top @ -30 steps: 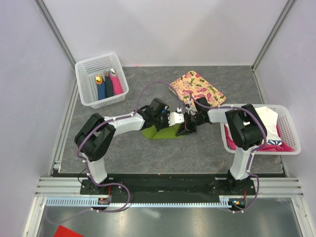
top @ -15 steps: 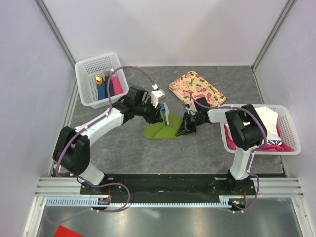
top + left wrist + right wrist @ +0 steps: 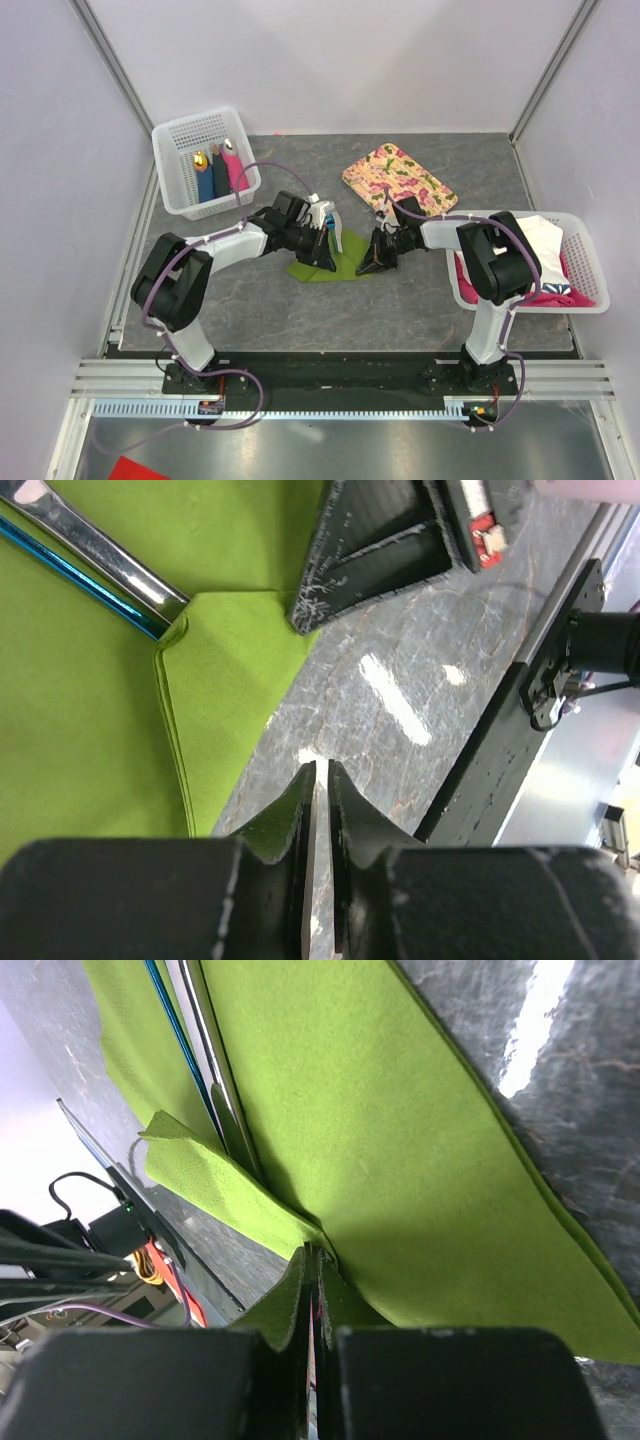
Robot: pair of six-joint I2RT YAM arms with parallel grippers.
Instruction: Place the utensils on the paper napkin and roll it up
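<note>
The olive-green paper napkin [image 3: 347,252] lies partly folded on the grey table, between my two grippers. A bright blue utensil [image 3: 172,1030] and a silvery utensil [image 3: 207,1035] lie side by side on it, their lower ends under a folded flap. In the left wrist view the silvery utensil [image 3: 100,548] and the blue utensil [image 3: 75,572] run to the napkin's [image 3: 90,720] fold. My right gripper [image 3: 318,1256] [image 3: 366,268] is shut on the napkin's edge. My left gripper [image 3: 320,770] [image 3: 327,264] sits just off the napkin's near edge, jaws almost together, with only bare table showing in the slit.
A white basket [image 3: 180,135] at the back left holds dark blue and pink bundles with a gold piece. The pink-flowered cloth [image 3: 400,178] lies behind the napkin. A second white basket [image 3: 590,290] with white and pink cloths stands at the right.
My left gripper drew away from the right gripper, rose toward the back, then came down by the napkin's left part and narrowed its jaws. The right arm has not moved.
</note>
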